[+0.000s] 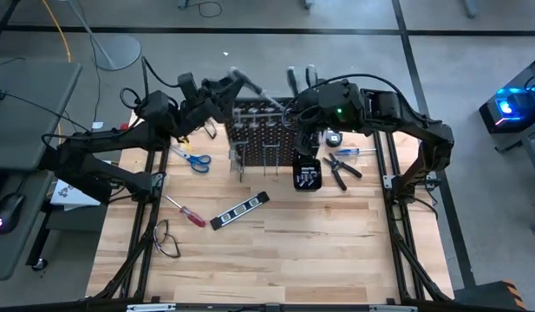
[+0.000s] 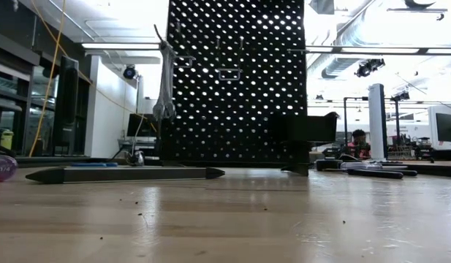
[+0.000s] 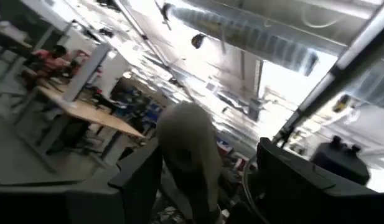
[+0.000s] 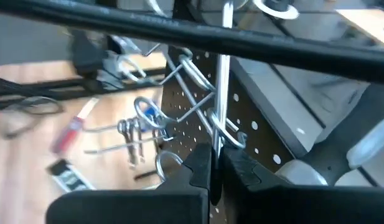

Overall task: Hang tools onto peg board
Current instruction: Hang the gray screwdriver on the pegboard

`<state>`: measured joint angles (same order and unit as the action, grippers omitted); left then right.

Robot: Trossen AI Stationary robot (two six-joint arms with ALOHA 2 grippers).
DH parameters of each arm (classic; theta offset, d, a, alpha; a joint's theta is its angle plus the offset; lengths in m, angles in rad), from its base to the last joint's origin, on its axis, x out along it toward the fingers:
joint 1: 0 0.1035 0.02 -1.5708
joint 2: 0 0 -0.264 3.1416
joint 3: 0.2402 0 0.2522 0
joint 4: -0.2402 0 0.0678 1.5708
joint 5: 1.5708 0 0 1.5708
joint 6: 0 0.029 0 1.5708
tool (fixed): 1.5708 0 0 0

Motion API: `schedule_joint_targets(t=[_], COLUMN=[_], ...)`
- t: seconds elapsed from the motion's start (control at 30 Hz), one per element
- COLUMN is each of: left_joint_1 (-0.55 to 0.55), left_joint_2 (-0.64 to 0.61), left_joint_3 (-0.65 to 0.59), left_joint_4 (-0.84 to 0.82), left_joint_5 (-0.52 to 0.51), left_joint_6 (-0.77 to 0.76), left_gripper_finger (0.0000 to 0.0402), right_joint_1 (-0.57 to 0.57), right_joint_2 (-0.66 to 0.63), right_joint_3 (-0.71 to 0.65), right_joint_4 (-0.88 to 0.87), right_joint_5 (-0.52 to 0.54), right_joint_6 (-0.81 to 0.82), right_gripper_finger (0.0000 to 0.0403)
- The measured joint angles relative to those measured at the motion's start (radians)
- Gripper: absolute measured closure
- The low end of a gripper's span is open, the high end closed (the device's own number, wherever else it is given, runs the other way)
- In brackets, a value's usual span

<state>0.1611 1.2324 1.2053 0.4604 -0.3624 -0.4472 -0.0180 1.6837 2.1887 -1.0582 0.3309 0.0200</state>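
Observation:
The black peg board [image 1: 263,111] stands upright at the table's far middle, with silver hooks and rings [image 4: 179,93] sticking out toward the near side. In the low view [image 2: 232,80] a silver wrench [image 2: 164,80] hangs from a hook on its left part. My left gripper [image 1: 235,87] is above the board's far left corner, part open around a grey-handled tool [image 1: 250,84]. My right gripper [image 1: 303,139] is at the board's right end, shut on the same tool's thin silver shaft [image 4: 221,93]. My left gripper has the tool's grey handle [image 3: 192,155] between its two fingers [image 3: 139,180], lifted clear of the table. The fingers point upward toward the ceiling. Which end of the handle they are around does not show. My right gripper pinches the thin silver shaft [image 4: 218,140] between its two fingertips [image 4: 198,165]. The shaft runs on from the fingers along the board's face, among the hooks. Its other end is the grey handle at my left gripper.
On the table lie blue-handled scissors [image 1: 195,160], a red-handled screwdriver [image 1: 187,213], a black bar [image 1: 239,211], clear glasses [image 1: 166,238], dark pliers [image 1: 341,169] and a blue-handled screwdriver [image 1: 354,152]. A small black box [image 1: 308,174] stands near the board's right end.

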Motion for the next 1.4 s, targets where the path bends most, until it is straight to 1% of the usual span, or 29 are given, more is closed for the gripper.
schedule_joint_targets(t=[0.1, 0.2, 0.3, 0.47, 0.53, 0.6, 0.67, 0.77, 0.8, 0.9, 0.97, 1.13, 1.27, 1.4], left_joint_1=[-0.002, -0.004, -0.011, -0.016, -0.016, -0.016, -0.016, -0.019, -0.023, -0.028, -0.024, -0.025, -0.029, -0.029], left_joint_2=[0.008, 0.012, 0.017, 0.012, 0.008, 0.001, -0.001, -0.001, -0.001, -0.003, -0.003, -0.013, -0.013, -0.022], left_joint_3=[-0.002, -0.002, 0.0, 0.0, -0.002, -0.002, -0.002, -0.002, -0.001, -0.001, -0.002, -0.002, -0.002, -0.002], left_joint_4=[-0.014, -0.005, -0.009, 0.0, 0.001, -0.003, 0.002, 0.008, 0.021, 0.021, 0.012, 0.005, 0.011, 0.022], left_joint_5=[0.0, -0.034, -0.044, -0.053, -0.056, -0.058, -0.058, -0.052, -0.031, -0.025, -0.039, -0.043, -0.041, -0.018], left_joint_6=[0.063, 0.127, 0.17, 0.169, 0.169, 0.17, 0.17, 0.153, 0.136, 0.142, 0.143, 0.15, 0.128, 0.093], left_gripper_finger=[0.0163, 0.0163, 0.0163, 0.0163, 0.0169, 0.0187, 0.0218, 0.0288, 0.0308, 0.0309, 0.031, 0.031, 0.031, 0.031], right_joint_1=[0.005, 0.005, 0.014, 0.014, 0.014, 0.014, 0.014, 0.014, 0.014, 0.016, 0.019, 0.031, 0.041, 0.054], right_joint_2=[0.004, 0.015, 0.027, 0.035, 0.035, 0.033, 0.031, 0.03, 0.031, 0.03, 0.023, 0.02, 0.007, -0.006], right_joint_3=[0.0, -0.001, -0.001, -0.001, -0.001, -0.001, -0.001, -0.001, -0.001, -0.001, 0.0, 0.002, 0.001, 0.003], right_joint_4=[0.028, 0.059, 0.057, 0.052, 0.053, 0.051, 0.049, 0.039, 0.034, 0.038, 0.04, 0.039, 0.038, 0.037], right_joint_5=[-0.096, -0.142, -0.126, -0.119, -0.105, -0.092, -0.088, -0.086, -0.081, -0.088, -0.099, -0.052, -0.043, -0.019], right_joint_6=[-0.016, -0.016, -0.02, -0.025, -0.025, -0.025, -0.025, -0.025, -0.027, -0.007, -0.004, -0.004, 0.002, 0.003], right_gripper_finger=[0.0403, 0.0403, 0.0403, 0.0403, 0.0403, 0.0403, 0.0402, 0.039, 0.0384, 0.0364, 0.0351, 0.0317, 0.0292, 0.0278])
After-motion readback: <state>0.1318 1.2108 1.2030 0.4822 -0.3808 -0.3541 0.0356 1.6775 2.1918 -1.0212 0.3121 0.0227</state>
